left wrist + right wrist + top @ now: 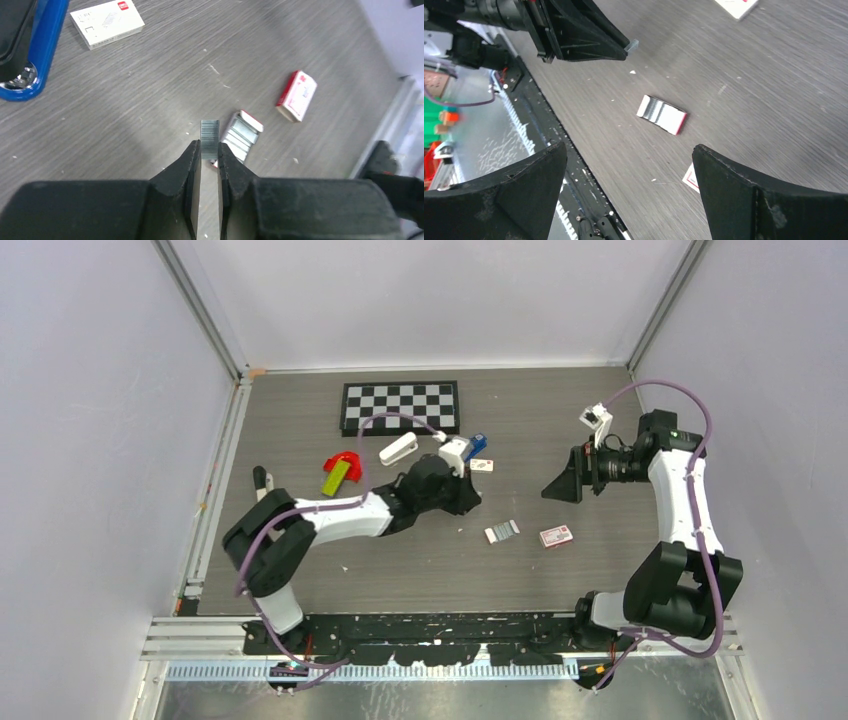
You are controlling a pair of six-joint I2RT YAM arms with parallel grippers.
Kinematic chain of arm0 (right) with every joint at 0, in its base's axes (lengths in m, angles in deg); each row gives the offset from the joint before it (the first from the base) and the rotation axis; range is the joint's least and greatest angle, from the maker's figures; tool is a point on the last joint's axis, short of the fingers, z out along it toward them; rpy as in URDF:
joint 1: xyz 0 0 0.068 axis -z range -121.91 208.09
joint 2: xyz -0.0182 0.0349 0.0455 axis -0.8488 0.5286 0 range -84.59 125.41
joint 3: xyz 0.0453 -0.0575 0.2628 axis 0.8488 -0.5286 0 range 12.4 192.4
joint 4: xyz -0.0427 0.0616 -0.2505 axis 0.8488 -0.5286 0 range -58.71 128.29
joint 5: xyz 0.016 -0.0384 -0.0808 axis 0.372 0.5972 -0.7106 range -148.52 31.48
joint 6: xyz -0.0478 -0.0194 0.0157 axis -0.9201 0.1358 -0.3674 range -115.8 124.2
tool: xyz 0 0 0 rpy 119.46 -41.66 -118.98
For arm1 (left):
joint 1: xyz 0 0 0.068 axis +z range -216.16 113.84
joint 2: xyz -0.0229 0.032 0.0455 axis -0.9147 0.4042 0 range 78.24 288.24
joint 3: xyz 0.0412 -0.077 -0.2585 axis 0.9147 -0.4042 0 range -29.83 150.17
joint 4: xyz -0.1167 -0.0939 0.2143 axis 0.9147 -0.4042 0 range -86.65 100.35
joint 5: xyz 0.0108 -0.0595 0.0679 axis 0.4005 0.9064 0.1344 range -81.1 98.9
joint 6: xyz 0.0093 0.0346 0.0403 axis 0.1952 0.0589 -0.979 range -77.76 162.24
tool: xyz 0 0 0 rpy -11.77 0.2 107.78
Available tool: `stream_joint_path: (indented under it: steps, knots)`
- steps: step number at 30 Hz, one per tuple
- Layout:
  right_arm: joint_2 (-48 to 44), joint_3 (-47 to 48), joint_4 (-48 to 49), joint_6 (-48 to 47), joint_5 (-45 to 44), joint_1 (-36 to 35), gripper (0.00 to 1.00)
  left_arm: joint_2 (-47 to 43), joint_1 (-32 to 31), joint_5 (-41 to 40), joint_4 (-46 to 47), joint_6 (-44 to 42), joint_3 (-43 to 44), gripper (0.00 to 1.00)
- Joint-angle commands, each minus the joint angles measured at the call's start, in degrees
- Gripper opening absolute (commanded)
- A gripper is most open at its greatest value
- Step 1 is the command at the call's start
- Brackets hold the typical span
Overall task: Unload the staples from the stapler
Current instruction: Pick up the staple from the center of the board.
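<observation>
Between the fingers of my left gripper there is one short strip of staples. The jaws are pressed together on its lower end, and the strip stands out in front of them, above the table. My right gripper is moving on the right side with its fingers wide apart and nothing in them.

The blue stapler lies on the table behind my left gripper, near the middle of the far side and well apart from the strip. So I judge that the main step is done: one strip is out of the stapler and in my grip. I cannot tell from here whether the magazine is now empty, because its inside is hidden. I think what is left is to put this strip down, perhaps near the open staple box, to check the stapler for more staples, and to close it if it is open.

Counted, I see:
- two staplers, the blue one and a white stapler to its left;
- three staple boxes: a white box just beside the blue stapler, the open one with several strips (too small to count), and a closed red-and-white box near it;
- one loose strip, which is mine;
- one checkerboard at the far edge.
</observation>
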Motion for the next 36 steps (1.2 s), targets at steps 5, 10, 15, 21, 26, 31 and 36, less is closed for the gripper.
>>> stream_joint_path:
  steps: [5, 10, 15, 21, 26, 31, 36]
  knots:
    - [2.56, 3.64, -13.80, -11.81, 10.83, -6.83, 1.00, -11.72, 2.20, 8.95, 31.47, 16.66, -16.06, 0.04]
    - [3.38, 6.31, -13.18, -7.05, 12.70, -13.87, 1.00, -15.21, 3.03, 9.82, 42.99, 23.47, -23.03, 0.04]
    - [-4.85, 1.77, 16.79, 26.39, 3.01, -20.48, 1.00, -17.54, 3.23, 9.11, 50.66, 27.92, -27.78, 0.04]
    - [-9.23, -10.78, 53.64, 60.06, 9.60, -23.95, 1.00, -17.24, 3.40, 7.97, 60.59, 32.65, -32.22, 0.04]
    - [-8.02, -15.51, 67.56, 72.00, 10.88, -26.07, 1.00, -16.50, 3.40, 7.74, 65.62, 35.11, -33.39, 0.04]
    - [-6.77, -18.39, 79.06, 82.54, 9.73, -27.36, 0.96, -15.14, 3.40, 7.35, 68.98, 36.86, -33.34, 0.04]
    - [-6.86, -19.22, 83.07, 86.17, 10.24, -29.33, 0.83, -14.38, 3.38, 7.38, 69.31, 37.84, -32.39, 0.04]
